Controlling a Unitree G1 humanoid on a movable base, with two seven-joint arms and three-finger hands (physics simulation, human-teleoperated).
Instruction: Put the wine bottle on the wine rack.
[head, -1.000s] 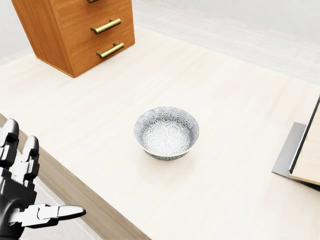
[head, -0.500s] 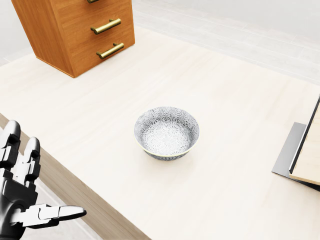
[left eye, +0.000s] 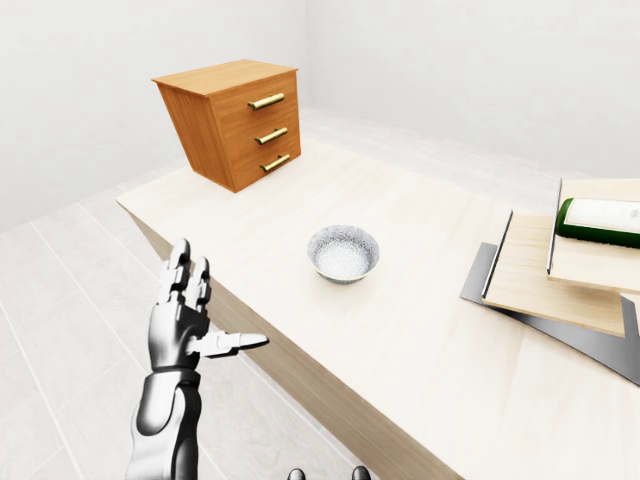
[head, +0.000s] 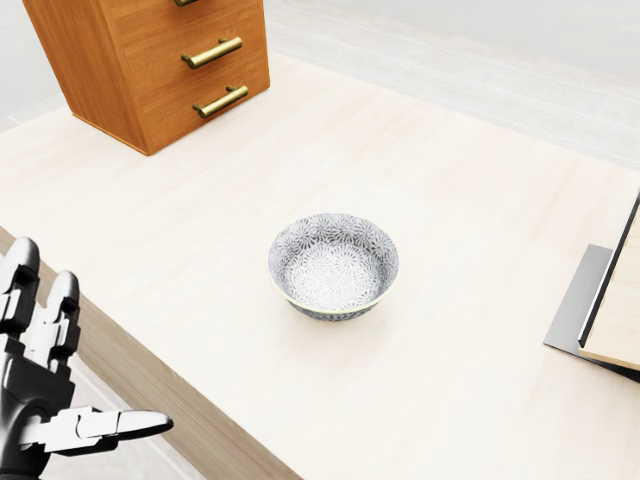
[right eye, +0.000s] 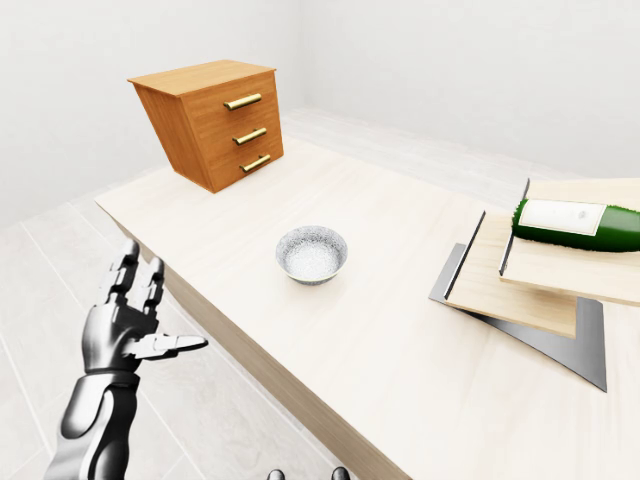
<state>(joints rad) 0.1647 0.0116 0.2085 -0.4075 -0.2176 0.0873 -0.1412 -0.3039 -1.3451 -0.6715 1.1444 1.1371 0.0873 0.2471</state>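
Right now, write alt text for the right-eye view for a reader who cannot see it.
A green wine bottle lies on its side on a stepped wooden wine rack at the right of a pale table. A patterned bowl sits mid-table, a wooden drawer chest at top left, and the left hand is raised, open, at lower left.

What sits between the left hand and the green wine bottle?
In the right-eye view, only the patterned grey bowl stands on the pale tabletop between the left hand and the green wine bottle.

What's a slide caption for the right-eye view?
Green wine bottle lying on tiered wooden rack; left robot hand open beside the table.
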